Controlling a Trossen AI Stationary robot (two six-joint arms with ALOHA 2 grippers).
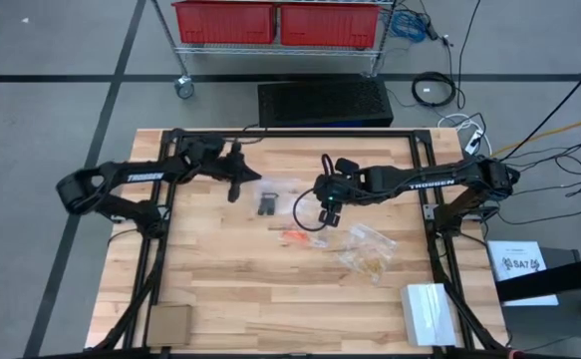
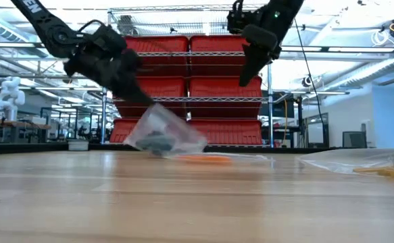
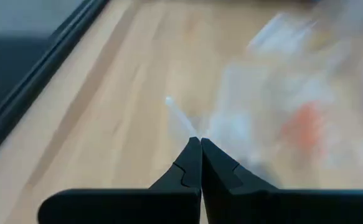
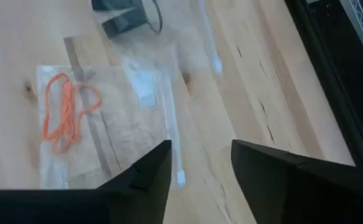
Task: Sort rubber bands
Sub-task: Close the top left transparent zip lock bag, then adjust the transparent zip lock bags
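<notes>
**Right pincer spread above the orange bag, left pincer pinching the black one**

The right gripper (image 4: 200, 168) hangs above the wooden table (image 1: 220, 289) with its two dark fingers spread apart and nothing between them. Just beyond its tips lies a flat clear plastic bag (image 4: 100, 130) with a tangle of thin orange-red rubber bands (image 4: 66, 112) inside; a strip of the bag's mouth runs right below the fingers. From above, that bag sits just beside the right gripper (image 1: 328, 212), toward the table's front edge.

Farther out, on the side away from the left arm, a crumpled clear bag (image 1: 368, 249) holds pale tan rubber bands (image 1: 370, 264).

The left gripper (image 3: 200, 146) has its fingers pressed together on a corner of a third clear plastic bag (image 2: 164, 135), holding it tilted off the table. Dark rubber bands (image 2: 157, 143) sit in its low end, which looks to rest on the wood. This bag lies between the two grippers.

The bands appear already grouped by colour, one colour per bag, so the sorting looks far along. The right gripper seems between drops or about to pick. Its next move likely calls for a careful descent, since the bands are thin and the bag film is slippery.
</notes>
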